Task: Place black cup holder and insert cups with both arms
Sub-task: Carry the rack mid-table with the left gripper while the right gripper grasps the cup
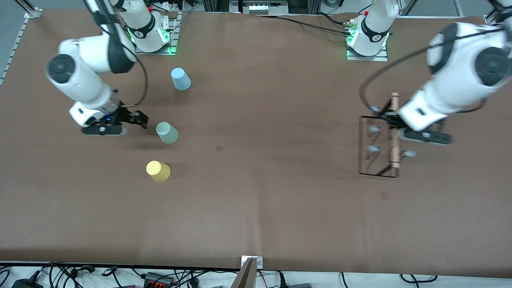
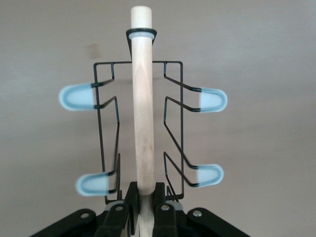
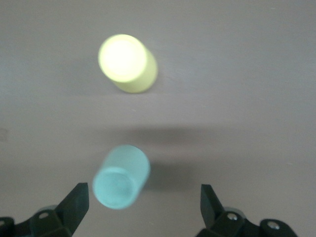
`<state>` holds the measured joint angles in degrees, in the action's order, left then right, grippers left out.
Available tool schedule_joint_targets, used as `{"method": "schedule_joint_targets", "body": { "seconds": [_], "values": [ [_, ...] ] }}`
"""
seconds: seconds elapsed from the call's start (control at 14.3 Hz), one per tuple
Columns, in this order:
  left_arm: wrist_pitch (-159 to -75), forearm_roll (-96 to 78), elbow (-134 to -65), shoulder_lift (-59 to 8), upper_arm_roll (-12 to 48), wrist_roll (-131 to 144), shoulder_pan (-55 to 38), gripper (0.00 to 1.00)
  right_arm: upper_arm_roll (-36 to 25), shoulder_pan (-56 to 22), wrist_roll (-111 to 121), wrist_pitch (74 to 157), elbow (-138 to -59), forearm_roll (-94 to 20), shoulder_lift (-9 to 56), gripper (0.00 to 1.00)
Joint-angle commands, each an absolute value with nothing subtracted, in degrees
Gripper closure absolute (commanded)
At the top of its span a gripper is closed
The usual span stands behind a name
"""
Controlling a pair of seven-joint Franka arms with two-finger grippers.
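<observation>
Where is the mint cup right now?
The mint cup stands upside down toward the right arm's end of the table, between the blue cup and yellow cup, beside the open right gripper.

Even overhead light; soft shadows; wrist views blurred.

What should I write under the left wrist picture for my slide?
Left gripper shut on the black cup holder by its wooden rod.

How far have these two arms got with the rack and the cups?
Early. The left gripper is shut on the black cup holder by its wooden rod. The right gripper, open, hovers by the mint cup. Yellow cup and blue cup wait; none inserted.
</observation>
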<state>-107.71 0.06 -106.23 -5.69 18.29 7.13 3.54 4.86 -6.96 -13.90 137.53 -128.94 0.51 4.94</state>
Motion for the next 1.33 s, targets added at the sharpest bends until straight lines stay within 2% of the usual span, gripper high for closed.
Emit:
{"method": "schedule_joint_targets", "body": {
  "seconds": [0.0, 0.35, 0.56, 0.84, 1.05, 1.26],
  "values": [
    [-106.7, 1.2, -101.0, -11.1, 25.6, 18.0, 2.4, 0.99, 4.9, -8.7, -18.0, 144.3, -128.8, 0.0, 9.3, 0.00],
    [-107.2, 3.5, -95.5, -19.1, 27.1, 30.2, -6.7, 0.99, 4.7, -10.8, -19.9, 147.5, -129.5, 0.8, 12.6, 0.00],
    [-113.8, 3.9, -95.6, -22.0, 27.1, 40.6, -11.5, 0.99, 4.7, -10.8, -19.9, 149.3, -131.5, 0.8, 12.7, 0.00],
    [-118.1, 7.2, -95.6, -24.6, 27.0, 46.6, -15.7, 0.99, 4.7, -10.9, -19.9, 155.8, -135.7, 0.8, 14.0, 0.00],
    [-122.9, 7.9, -95.5, -26.5, 27.0, 49.5, -17.5, 0.99, 4.7, -11.0, -19.9, 156.2, -136.5, 0.8, 14.2, 0.00],
    [-123.7, 8.2, -95.6, -27.7, 26.6, 50.5, -19.7, 0.99, 4.8, -11.0, -20.0, 156.2, -136.8, 0.8, 14.5, 0.00]
  ]
}}
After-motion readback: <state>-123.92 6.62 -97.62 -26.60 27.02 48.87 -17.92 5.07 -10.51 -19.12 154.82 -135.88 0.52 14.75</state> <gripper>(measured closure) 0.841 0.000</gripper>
